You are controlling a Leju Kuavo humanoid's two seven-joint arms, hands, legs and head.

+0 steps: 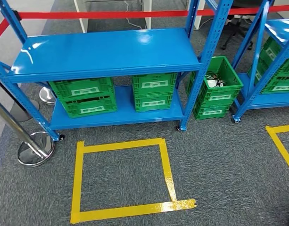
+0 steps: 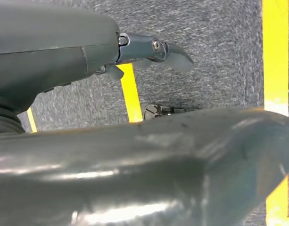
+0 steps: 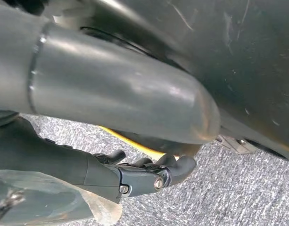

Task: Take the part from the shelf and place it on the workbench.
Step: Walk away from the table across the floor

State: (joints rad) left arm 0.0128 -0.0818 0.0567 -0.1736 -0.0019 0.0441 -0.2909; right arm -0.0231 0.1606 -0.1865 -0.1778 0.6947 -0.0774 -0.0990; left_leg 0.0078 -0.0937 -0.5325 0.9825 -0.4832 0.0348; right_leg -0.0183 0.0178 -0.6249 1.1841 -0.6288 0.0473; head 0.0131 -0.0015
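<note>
I see green crates [image 1: 83,96] on the blue shelf's [image 1: 103,52] lower level; one floor crate [image 1: 216,87] holds white cables. Left hand [image 2: 150,49] and right hand [image 3: 150,174] hang over carpet, fingers loosely extended, holding nothing.

Grey carpet floor [image 1: 214,160] w/ yellow tape square [image 1: 121,176]. Red barrier tape [image 1: 100,14] runs behind; chrome post base [image 1: 35,149] at left. Glare on tape corner.

The blue shelf [image 1: 103,54] stands on grey carpet [image 1: 221,165], green crates [image 1: 84,96] on its bottom tier.
</note>
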